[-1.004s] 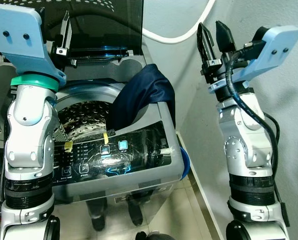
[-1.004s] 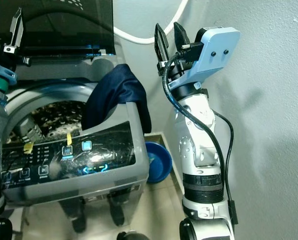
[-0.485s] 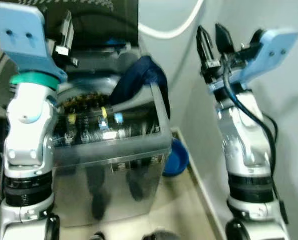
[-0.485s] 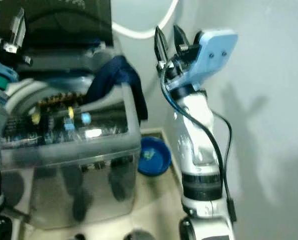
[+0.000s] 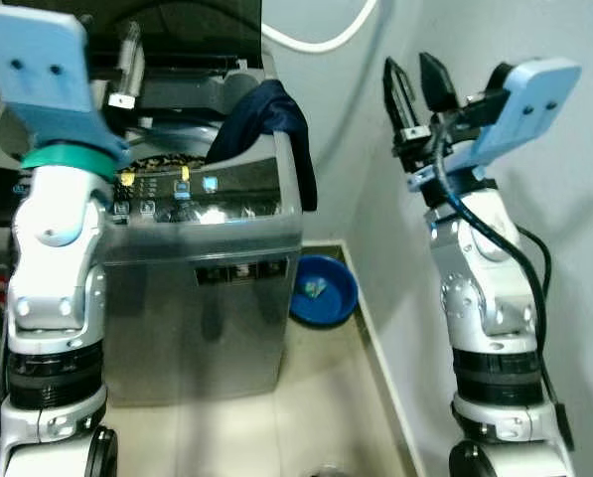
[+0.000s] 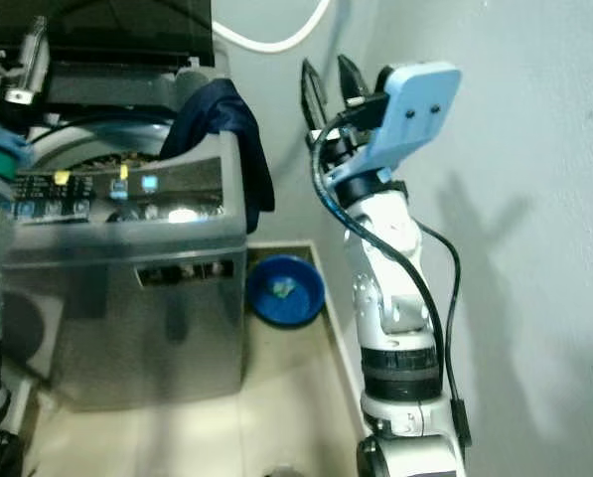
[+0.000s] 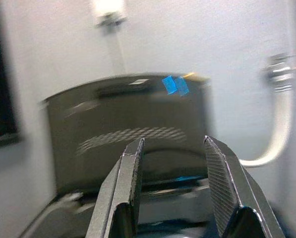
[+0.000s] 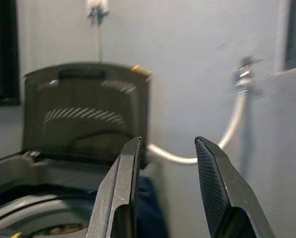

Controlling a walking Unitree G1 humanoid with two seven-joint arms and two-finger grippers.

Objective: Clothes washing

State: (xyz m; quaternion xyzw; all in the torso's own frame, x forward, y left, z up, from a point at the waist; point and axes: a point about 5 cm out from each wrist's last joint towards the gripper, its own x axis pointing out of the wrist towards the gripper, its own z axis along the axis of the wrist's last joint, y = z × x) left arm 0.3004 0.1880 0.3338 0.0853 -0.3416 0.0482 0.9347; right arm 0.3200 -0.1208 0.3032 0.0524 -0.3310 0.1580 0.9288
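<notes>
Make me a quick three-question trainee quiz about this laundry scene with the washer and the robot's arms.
1. True or false: the dark navy cloth garment lies fully inside the grey top-loading washing machine.
2. What sits on the floor beside the machine? A) round blue plastic basin B) wicker basket C) red bucket
3. Fill in: the right end effector is raised with its fingers ____, holding nothing.

Key: 1 false, it drapes over the rim; 2 A; 3 open.
</notes>
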